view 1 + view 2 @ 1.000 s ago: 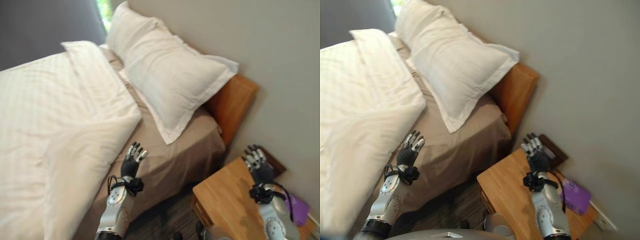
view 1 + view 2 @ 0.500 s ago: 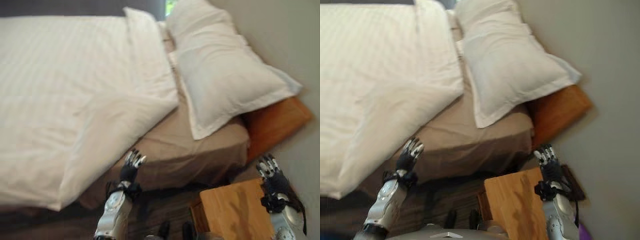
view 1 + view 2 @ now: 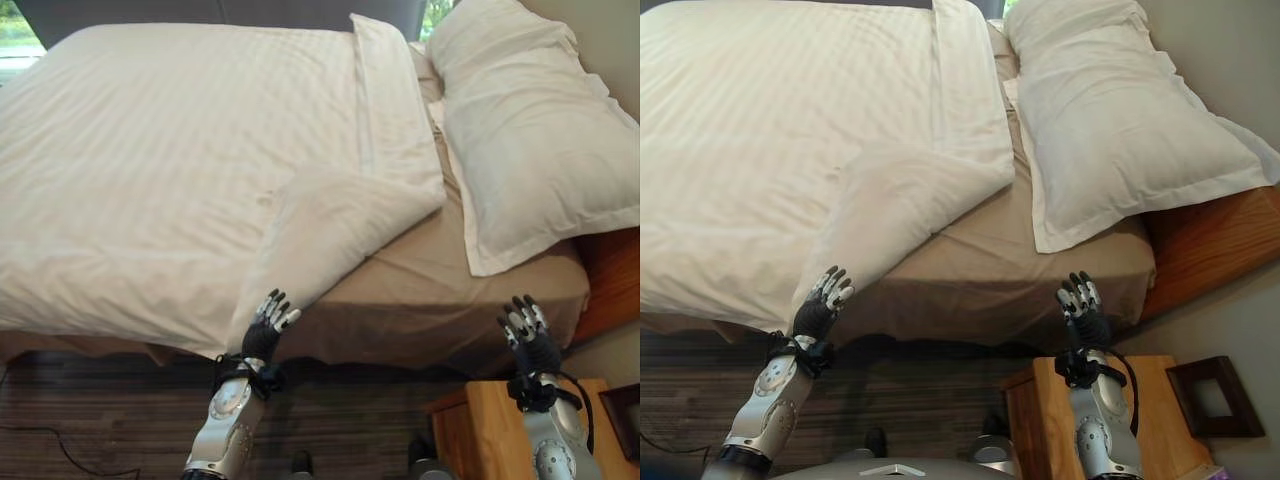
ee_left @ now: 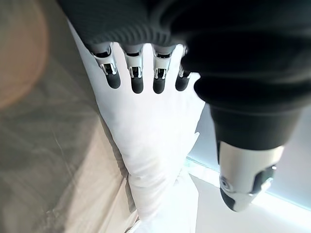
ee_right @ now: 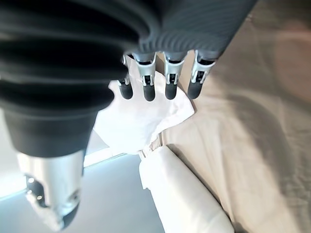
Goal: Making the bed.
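Right above the left hand (image 3: 268,322) hung the duvet's folded-back corner (image 3: 330,225). Both hands were spread, holding nothing; the right hand (image 3: 527,332) sat further off, by the pillow (image 3: 530,120).

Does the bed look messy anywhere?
Yes. The duvet has its near corner by the pillow folded back on itself, leaving the tan sheet bare there. The rest lies fairly smooth.

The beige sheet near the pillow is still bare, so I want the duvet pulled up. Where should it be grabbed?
At the folded-back corner of the duvet, coming from the bedside edge: that flap lies loose and doubled, right above the open left hand.
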